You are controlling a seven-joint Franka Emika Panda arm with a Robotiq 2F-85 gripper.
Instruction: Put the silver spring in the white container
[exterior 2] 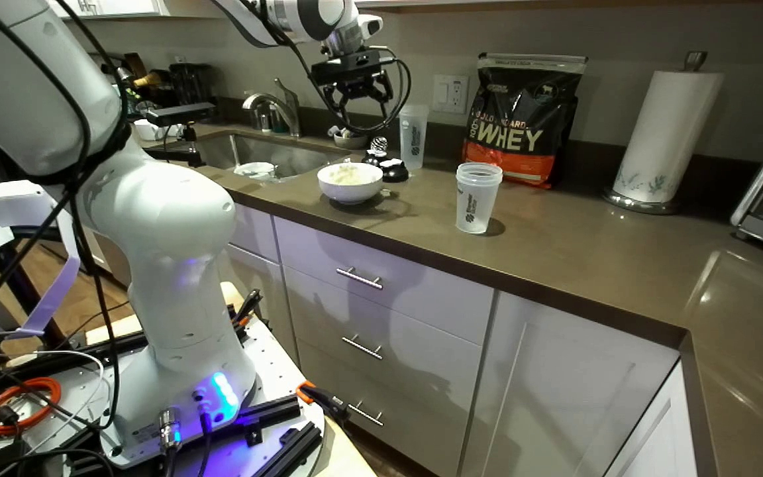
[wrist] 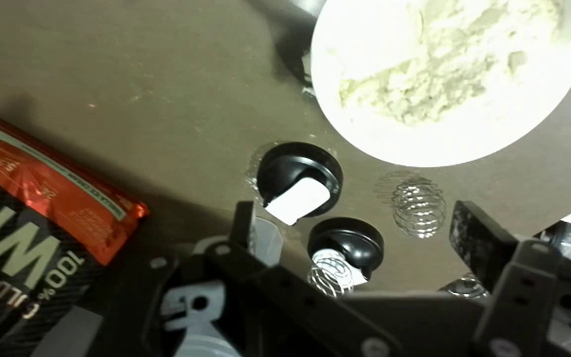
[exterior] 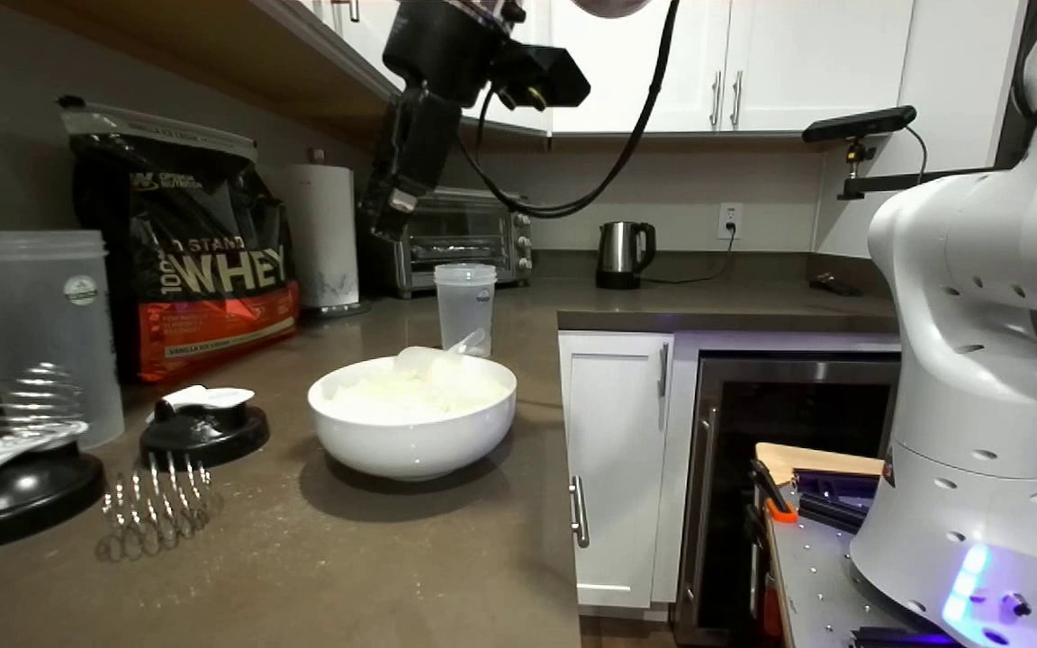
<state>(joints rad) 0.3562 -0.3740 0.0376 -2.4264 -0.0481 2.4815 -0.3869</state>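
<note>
A robot gripper point(wrist: 355, 225), spread wide in the wrist view, hangs over a brown kitchen counter point(exterior: 347, 576). Below, the silver spring point(wrist: 418, 207) lies on that counter, just beside a white bowl point(exterior: 415, 450) that holds pale powder point(wrist: 434, 84) and a clear scoop point(exterior: 424, 362) and sits near the front edge. Crowding the spot, a white-flapped black lid point(wrist: 290, 168) rests near the spring, and a second lid point(wrist: 352, 239) alongside carries another wire spring point(wrist: 330, 275) on top. In an exterior view, a tall translucent cup point(exterior: 46, 315) rises behind the lids, close to a black-and-orange whey bag point(exterior: 203, 270), while a smaller-looking cup point(exterior: 464, 306) stands beyond the bowl, well apart from the spring. Farther along are a paper towel roll point(exterior 2: 666, 136), a toaster oven point(exterior: 460, 236) and a steel kettle point(exterior: 617, 255)
</note>
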